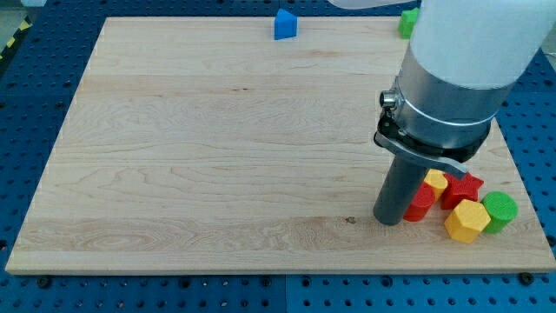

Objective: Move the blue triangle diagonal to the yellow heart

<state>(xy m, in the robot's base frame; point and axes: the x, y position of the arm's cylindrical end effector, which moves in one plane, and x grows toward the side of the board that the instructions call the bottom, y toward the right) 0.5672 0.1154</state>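
Note:
The blue triangle block [284, 24] sits near the board's top edge, a little right of centre. A yellow block [434, 181], possibly the heart, lies at the lower right, partly hidden behind the arm, among red blocks. My tip [388, 220] rests on the board at the lower right, touching the left side of a red block [420, 203]. The tip is far below and to the right of the blue triangle.
A red star-like block [463, 189], a yellow hexagon block [466, 220] and a green round block [499, 210] cluster at the lower right. A green block [407, 23] sits at the top right, partly hidden by the arm. The wooden board [191, 156] lies on a blue perforated table.

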